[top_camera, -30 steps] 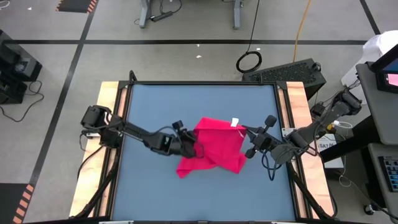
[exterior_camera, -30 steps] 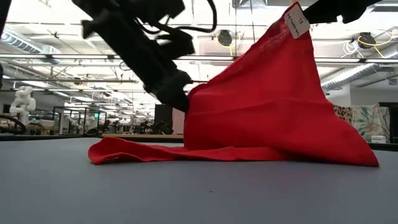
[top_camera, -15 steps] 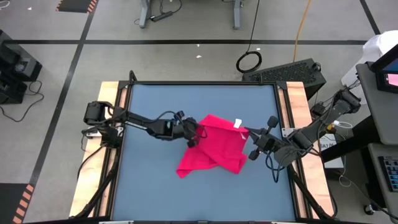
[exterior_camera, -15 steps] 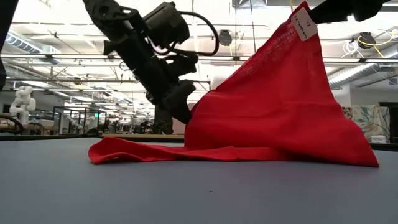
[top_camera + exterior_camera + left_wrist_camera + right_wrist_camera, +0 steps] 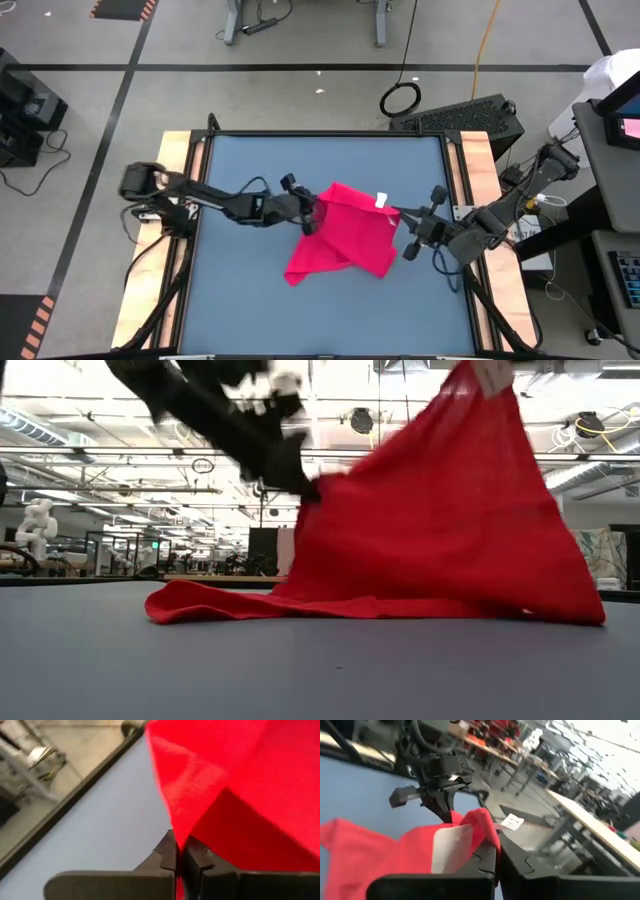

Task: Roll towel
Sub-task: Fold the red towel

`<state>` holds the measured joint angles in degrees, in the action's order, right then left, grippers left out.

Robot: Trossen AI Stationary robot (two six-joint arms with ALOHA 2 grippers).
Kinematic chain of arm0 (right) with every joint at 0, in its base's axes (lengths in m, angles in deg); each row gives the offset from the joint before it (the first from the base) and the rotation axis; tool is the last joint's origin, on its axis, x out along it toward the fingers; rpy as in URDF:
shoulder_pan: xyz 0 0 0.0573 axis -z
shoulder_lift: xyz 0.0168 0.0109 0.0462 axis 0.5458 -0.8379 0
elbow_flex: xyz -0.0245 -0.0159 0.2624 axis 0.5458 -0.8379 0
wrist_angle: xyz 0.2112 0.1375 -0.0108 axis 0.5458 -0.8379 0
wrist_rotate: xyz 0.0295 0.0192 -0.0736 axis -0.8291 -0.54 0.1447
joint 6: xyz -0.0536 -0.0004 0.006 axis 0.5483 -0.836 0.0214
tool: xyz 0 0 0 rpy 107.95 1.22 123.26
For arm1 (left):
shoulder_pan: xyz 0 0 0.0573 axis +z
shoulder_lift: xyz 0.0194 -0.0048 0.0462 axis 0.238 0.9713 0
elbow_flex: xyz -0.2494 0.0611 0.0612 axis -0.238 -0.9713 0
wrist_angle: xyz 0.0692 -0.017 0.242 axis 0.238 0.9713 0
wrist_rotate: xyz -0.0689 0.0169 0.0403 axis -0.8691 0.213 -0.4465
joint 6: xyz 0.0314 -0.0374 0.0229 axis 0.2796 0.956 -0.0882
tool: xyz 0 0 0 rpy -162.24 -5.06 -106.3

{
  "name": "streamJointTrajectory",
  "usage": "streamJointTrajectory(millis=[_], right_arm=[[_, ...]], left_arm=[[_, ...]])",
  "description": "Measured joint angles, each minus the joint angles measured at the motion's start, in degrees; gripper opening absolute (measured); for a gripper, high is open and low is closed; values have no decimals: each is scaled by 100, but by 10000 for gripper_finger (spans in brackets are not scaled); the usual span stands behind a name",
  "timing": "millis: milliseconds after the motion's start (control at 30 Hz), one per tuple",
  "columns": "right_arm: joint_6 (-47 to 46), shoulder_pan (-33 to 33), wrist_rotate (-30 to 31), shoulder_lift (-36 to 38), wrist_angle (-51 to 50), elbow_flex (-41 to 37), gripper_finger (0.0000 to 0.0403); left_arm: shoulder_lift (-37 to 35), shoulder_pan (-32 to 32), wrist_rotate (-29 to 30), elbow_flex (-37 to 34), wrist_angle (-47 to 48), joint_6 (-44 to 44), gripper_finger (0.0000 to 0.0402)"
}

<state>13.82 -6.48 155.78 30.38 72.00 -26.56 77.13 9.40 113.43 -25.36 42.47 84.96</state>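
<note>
Two grippers hold the towel [image 5: 345, 228] up off the desk [image 5: 250, 290]: left gripper [image 5: 312, 213] pinching its left corner, right gripper [image 5: 398, 215] clamping the tagged corner; its lower edge rests mid-desk.

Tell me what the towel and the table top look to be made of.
The towel: soft woven cloth, matte red-pink; it drapes and folds limply where both tools hold it up, and a fine weave shows. The table top: seemingly a smooth, matte grey-blue mat or laminate, flat and unmarked; the exact material is unclear.

Overhead looks straight down; low camera sights level across the table [image 5: 240, 290]; both wrists close on the towel [image 5: 345, 230]
</note>
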Motion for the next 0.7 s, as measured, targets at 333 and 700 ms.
streamJointTrajectory(millis=[333, 700], right_arm=[[1845, -588, 407, 303, 5, 1108, 0], [2987, 601, -69, 558, -47, 1573, 0]], left_arm=[[-2465, -1580, -1202, 12, -85, -336, 6], [-3135, -1167, 961, 12, 92, -1911, 6]])
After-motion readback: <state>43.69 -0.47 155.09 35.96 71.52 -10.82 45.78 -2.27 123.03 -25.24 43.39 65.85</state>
